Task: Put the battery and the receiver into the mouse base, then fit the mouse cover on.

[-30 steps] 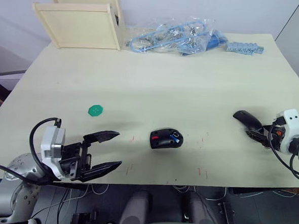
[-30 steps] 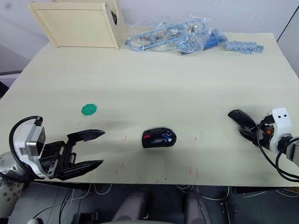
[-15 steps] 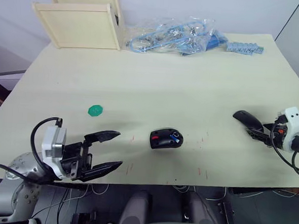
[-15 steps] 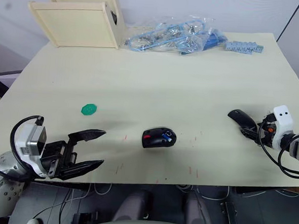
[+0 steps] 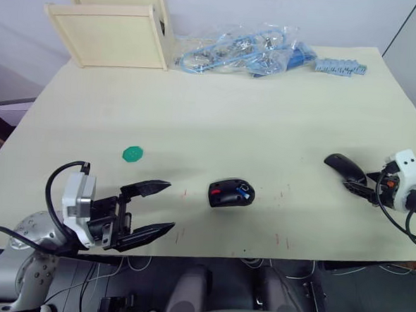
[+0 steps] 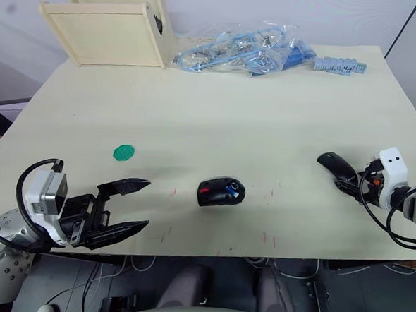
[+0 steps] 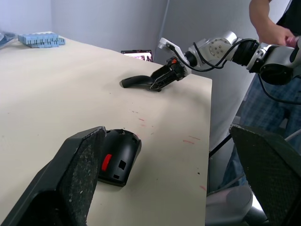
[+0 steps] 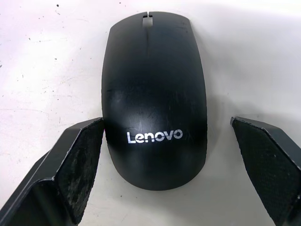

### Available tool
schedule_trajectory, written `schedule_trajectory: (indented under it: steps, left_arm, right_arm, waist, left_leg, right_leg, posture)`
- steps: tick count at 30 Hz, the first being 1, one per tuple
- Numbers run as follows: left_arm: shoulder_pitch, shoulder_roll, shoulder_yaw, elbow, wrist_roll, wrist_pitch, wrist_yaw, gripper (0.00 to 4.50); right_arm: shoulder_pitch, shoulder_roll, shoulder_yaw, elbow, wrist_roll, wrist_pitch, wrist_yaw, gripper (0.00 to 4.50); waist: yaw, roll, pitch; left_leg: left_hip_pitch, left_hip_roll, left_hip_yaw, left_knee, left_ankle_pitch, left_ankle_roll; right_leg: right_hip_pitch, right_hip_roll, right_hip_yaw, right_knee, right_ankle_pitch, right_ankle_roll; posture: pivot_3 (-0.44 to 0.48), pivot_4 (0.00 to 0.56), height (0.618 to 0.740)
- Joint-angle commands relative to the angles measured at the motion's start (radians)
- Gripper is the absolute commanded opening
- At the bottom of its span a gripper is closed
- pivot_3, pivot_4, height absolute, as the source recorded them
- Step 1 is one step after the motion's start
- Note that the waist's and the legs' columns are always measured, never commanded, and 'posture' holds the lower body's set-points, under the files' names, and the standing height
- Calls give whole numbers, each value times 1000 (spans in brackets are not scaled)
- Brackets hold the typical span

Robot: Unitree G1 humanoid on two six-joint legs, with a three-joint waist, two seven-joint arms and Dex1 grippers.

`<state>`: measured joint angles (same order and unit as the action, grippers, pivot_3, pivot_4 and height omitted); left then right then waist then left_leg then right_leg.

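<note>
Two claws sit spread apart: the right claw (image 8: 169, 174) straddles the mouse cover (image 8: 155, 96) near the table's (image 5: 267, 117) right edge; the left claw (image 5: 152, 209) hovers left of the mouse base (image 5: 231, 193), battery (image 5: 244, 196) inside.

Readable lettering: one brand name on the mouse cover
The mouse cover (image 8: 154, 106), a black shell lying on the table (image 8: 244, 56), carries the word "Lenovo" in pale letters near its broad end, as the right wrist view shows; no other text, number or sign can be read anywhere
</note>
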<state>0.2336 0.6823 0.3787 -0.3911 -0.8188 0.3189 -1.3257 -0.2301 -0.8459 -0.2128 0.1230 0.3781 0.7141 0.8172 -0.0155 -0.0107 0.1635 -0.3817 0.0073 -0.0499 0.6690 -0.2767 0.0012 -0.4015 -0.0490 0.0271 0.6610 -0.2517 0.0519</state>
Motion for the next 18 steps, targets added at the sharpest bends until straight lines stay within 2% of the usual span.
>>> schedule_trajectory:
  steps: [1, 4, 5, 18]
  left_arm:
    - [-3, 6, -6, -6, -5, -17, -13, 4471]
    - [-4, 6, -9, 1, -1, -23, -19, 4471]
    - [-5, 6, -9, 2, 0, -24, -20, 4500]
    - [-27, 14, -17, -21, -6, -3, 6, 4500]
  right_arm:
    - [3, -15, -27, -10, -1, -20, 4, 4500]
    - [4, -11, -27, -10, -3, -26, 4, 4500]
    - [6, -11, -25, -10, -5, -28, 3, 3975]
    - [14, -8, -25, -20, -14, -46, 4, 3975]
  waist:
    - [0, 0, 0]
    - [0, 0, 0]
    - [0, 0, 0]
    - [0, 0, 0]
  left_leg:
    - [0, 0, 0, 0, 0, 0]
    - [0, 0, 0, 0, 0, 0]
    - [0, 0, 0, 0, 0, 0]
    - [0, 0, 0, 0, 0, 0]
  right_leg:
    - [0, 0, 0, 0, 0, 0]
    - [0, 0, 0, 0, 0, 0]
    - [0, 0, 0, 0, 0, 0]
    - [0, 0, 0, 0, 0, 0]
  posture:
    - [0, 150, 740]
    - [0, 150, 740]
    - [0, 150, 740]
    - [0, 150, 740]
